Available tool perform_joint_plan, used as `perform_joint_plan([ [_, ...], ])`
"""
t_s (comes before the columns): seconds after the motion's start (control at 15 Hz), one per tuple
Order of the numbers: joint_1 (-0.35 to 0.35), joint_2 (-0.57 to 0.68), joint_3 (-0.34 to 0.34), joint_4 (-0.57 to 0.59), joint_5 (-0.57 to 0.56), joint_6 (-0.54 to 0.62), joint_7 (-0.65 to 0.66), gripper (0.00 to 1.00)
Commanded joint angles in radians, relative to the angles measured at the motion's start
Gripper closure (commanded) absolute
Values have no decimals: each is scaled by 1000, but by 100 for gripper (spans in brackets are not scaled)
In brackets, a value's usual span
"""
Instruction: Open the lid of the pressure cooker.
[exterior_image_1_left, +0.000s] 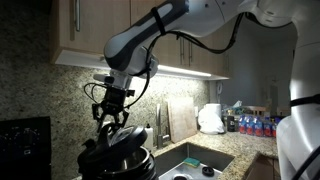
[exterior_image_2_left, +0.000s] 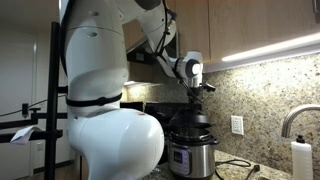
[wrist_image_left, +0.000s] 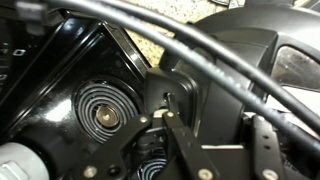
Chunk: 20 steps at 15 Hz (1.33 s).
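Observation:
The pressure cooker (exterior_image_1_left: 122, 165) stands at the lower left on the counter; its steel body with a front panel shows in an exterior view (exterior_image_2_left: 190, 158). The black domed lid (exterior_image_1_left: 118, 143) (exterior_image_2_left: 190, 127) is over its top, slightly tilted; I cannot tell whether it still touches the rim. My gripper (exterior_image_1_left: 110, 120) (exterior_image_2_left: 197, 103) reaches down from above onto the lid's top. In the wrist view the two fingers (wrist_image_left: 215, 135) stand on either side of the lid's black raised handle (wrist_image_left: 215, 95) and are closed against it.
A black stove with coil burners (wrist_image_left: 100, 115) sits right beside the cooker. A sink (exterior_image_1_left: 195, 160) with tap, a cutting board (exterior_image_1_left: 182, 118) and bottles (exterior_image_1_left: 250, 122) are further along the counter. Wall cabinets hang overhead. A soap bottle (exterior_image_2_left: 301, 158) stands nearby.

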Motion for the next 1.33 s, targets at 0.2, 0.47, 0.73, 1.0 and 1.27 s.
perform_joint_plan([
  [0.2, 24, -4, 9, -11, 107, 206, -16, 86],
  [0.47, 49, 1, 6, -16, 172, 290, -59, 86],
  [0.73, 71, 3, 3, -16, 240, 324, -112, 86],
  [1.0, 71, 4, 4, -16, 266, 327, -142, 86],
  [1.27, 71, 4, 4, -16, 274, 329, -163, 86],
])
